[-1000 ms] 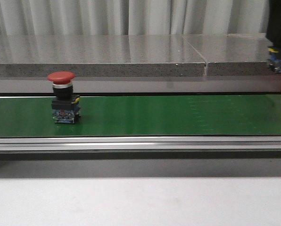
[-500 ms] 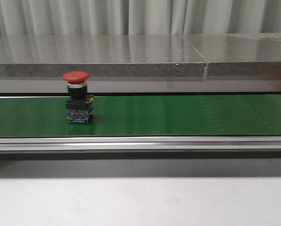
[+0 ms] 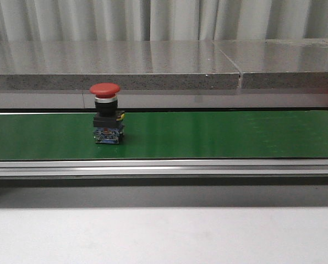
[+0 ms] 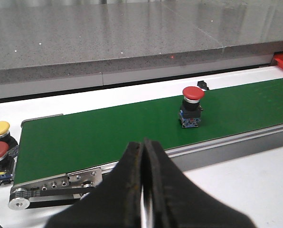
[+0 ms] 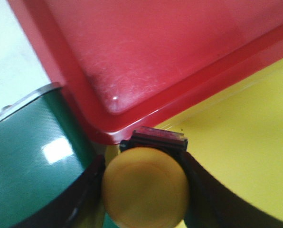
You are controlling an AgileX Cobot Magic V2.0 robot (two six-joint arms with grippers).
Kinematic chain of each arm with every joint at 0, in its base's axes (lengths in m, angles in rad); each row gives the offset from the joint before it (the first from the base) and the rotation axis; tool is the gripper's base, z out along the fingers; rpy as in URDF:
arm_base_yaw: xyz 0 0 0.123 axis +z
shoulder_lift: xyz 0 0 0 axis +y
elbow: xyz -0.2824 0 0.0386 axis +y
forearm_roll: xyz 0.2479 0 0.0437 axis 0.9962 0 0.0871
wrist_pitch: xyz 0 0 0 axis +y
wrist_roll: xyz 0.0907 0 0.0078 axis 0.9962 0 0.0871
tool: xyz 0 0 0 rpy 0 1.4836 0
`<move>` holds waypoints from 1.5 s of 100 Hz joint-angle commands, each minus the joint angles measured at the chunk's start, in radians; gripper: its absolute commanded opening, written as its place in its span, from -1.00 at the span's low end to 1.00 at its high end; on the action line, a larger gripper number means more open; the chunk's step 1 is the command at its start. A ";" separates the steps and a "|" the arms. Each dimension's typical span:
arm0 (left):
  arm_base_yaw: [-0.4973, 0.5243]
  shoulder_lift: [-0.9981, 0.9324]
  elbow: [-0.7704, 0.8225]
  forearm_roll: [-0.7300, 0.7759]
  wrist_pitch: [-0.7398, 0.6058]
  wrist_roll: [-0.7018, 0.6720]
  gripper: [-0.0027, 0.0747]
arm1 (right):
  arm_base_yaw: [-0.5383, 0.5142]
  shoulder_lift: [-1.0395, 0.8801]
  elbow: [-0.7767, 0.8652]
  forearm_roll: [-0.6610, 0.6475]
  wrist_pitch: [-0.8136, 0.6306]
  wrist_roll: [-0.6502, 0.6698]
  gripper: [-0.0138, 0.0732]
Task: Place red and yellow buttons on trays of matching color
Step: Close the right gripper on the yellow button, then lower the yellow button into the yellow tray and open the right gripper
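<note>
While the right gripper (image 5: 144,190) clamps a yellow mushroom-cap button (image 5: 145,186) by its neck above the seam between the red plastic tray (image 5: 179,57) and the yellow plastic tray (image 5: 241,156), the left gripper (image 4: 142,190) hangs pinched shut and empty. Beyond, a red mushroom-cap button (image 3: 107,121) stands upright on the green conveyor belt (image 3: 219,135). Rigid and top-heavy, it looks best gripped below the smooth cap.

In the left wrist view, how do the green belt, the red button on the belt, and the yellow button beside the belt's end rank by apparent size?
1. Green conveyor belt, by far the largest.
2 and 3. The red button on the belt and the yellow button look alike; the yellow one is partly cut by the picture's edge, so I do not rank them.
</note>
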 commanded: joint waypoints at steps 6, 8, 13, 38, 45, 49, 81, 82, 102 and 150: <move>-0.007 0.016 -0.020 -0.018 -0.072 -0.005 -0.99 | -0.031 -0.014 0.010 0.004 -0.053 0.018 -0.33; -0.007 0.016 -0.020 -0.018 -0.072 -0.005 -0.99 | -0.035 -0.011 0.020 0.004 -0.061 0.023 -0.33; -0.007 0.016 -0.020 -0.018 -0.072 -0.005 -0.99 | -0.041 -0.005 0.044 0.005 -0.083 0.038 -0.33; -0.007 0.016 -0.020 -0.018 -0.072 -0.005 -0.99 | -0.044 0.032 0.105 0.034 -0.135 0.038 -0.28; -0.007 0.016 -0.020 -0.018 -0.072 -0.005 -0.99 | -0.044 0.037 0.109 0.035 -0.135 0.038 -0.08; -0.007 0.016 -0.020 -0.018 -0.072 -0.005 -0.99 | -0.044 0.037 0.109 0.041 -0.135 0.038 0.09; -0.007 0.016 -0.020 -0.018 -0.072 -0.005 -0.99 | -0.044 -0.020 0.109 0.050 -0.168 0.037 0.81; -0.007 0.016 -0.020 -0.018 -0.072 -0.005 -0.99 | -0.044 -0.027 0.109 0.050 -0.170 0.037 0.81; -0.007 0.016 -0.020 -0.018 -0.072 -0.005 -0.99 | -0.021 -0.161 0.109 0.050 -0.159 0.034 0.81; -0.007 0.016 -0.020 -0.018 -0.072 -0.005 -0.99 | 0.320 -0.388 0.109 0.040 -0.080 -0.041 0.81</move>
